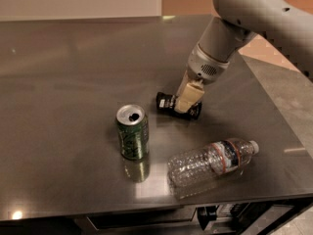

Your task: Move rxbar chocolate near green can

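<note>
In the camera view, the main hazard is the upright green can (133,133). A low carry toward it could let the bar's free end or the gripper (187,103) tip it over, and a shallow pinch could let the bar twist loose. The rxbar chocolate (166,102) sits near the can, up and to its right. The gripper pinches it across the middle, with both ends sticking out.

Dim warm light, glare spots on table (63,82), faint shadow under claw (185,104) gripping rxbar chocolate (166,102) ctr-right
</note>
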Tool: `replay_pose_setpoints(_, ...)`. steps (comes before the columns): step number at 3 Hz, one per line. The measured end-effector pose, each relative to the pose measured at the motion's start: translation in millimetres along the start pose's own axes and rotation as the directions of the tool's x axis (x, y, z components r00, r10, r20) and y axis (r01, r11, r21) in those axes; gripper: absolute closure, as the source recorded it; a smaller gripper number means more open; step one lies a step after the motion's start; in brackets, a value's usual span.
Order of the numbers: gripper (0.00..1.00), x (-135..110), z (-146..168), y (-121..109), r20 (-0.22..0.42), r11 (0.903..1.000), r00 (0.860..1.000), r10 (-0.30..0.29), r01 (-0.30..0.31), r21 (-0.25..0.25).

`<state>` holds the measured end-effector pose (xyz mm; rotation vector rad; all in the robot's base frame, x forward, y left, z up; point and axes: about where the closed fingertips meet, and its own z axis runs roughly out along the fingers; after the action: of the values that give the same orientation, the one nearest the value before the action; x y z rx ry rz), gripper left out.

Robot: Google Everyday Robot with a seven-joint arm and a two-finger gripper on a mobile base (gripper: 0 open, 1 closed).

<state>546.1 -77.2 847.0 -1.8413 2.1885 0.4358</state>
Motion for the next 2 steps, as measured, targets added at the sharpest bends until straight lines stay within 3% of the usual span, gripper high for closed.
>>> replay_pose_setpoints(2, 1.0, -38, 18, 31, 0.024, 0.9922, 0.995, -0.096, 0.097, -0.077)
